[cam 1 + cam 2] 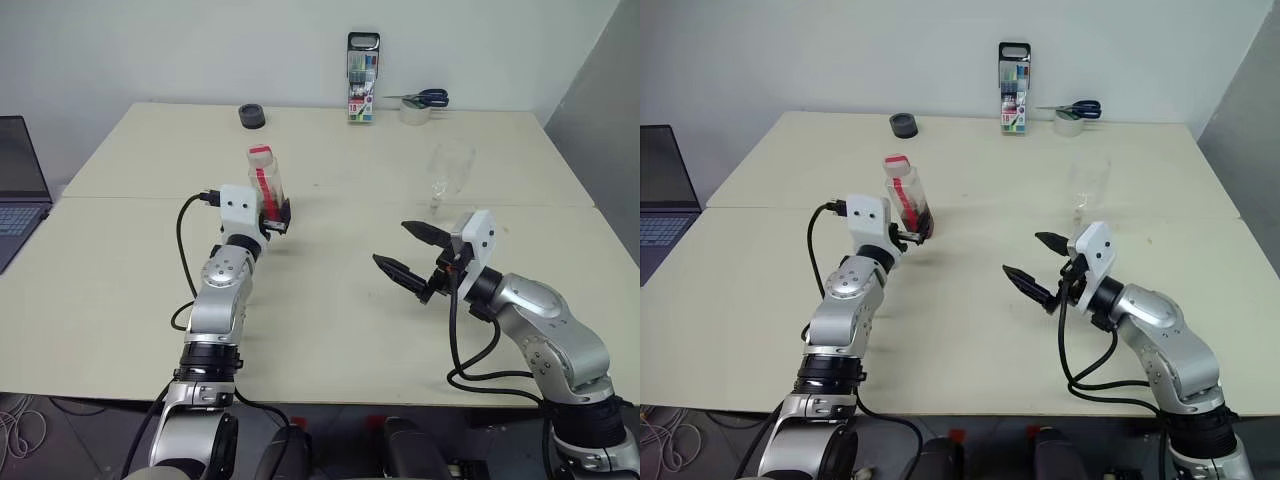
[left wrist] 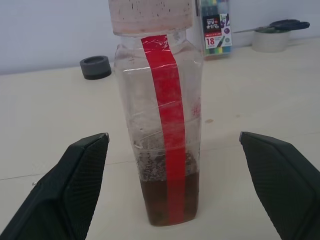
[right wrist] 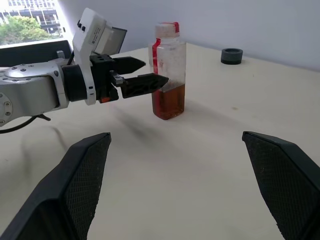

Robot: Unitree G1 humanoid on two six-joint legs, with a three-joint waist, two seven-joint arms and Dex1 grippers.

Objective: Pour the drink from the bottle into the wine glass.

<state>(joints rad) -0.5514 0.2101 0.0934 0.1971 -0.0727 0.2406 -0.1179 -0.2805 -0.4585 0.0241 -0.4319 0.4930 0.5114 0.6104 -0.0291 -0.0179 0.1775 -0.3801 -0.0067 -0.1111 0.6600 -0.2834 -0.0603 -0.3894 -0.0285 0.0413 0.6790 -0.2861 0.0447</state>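
Observation:
The bottle (image 1: 266, 185) stands upright on the table, clear with a red label strip and a pale cap. The reddish-brown drink (image 2: 155, 200) fills only its bottom part. My left gripper (image 1: 277, 215) is level and open, and the bottle (image 2: 160, 135) stands centred in the gap at its fingertips, touching neither finger. The empty wine glass (image 1: 450, 170) stands upright on the right half of the table, beyond my right gripper (image 1: 392, 243). That gripper is open and empty above the table, pointing left towards the bottle (image 3: 169, 75) and the left gripper (image 3: 154, 71).
At the back edge stand a marker case (image 1: 362, 78) with a black handle, a black tape roll (image 1: 252, 116), and scissors (image 1: 425, 97) lying on a pale tape roll (image 1: 413, 112). A laptop (image 1: 18, 190) sits off the left side. Bare tabletop (image 1: 330, 300) lies between the arms.

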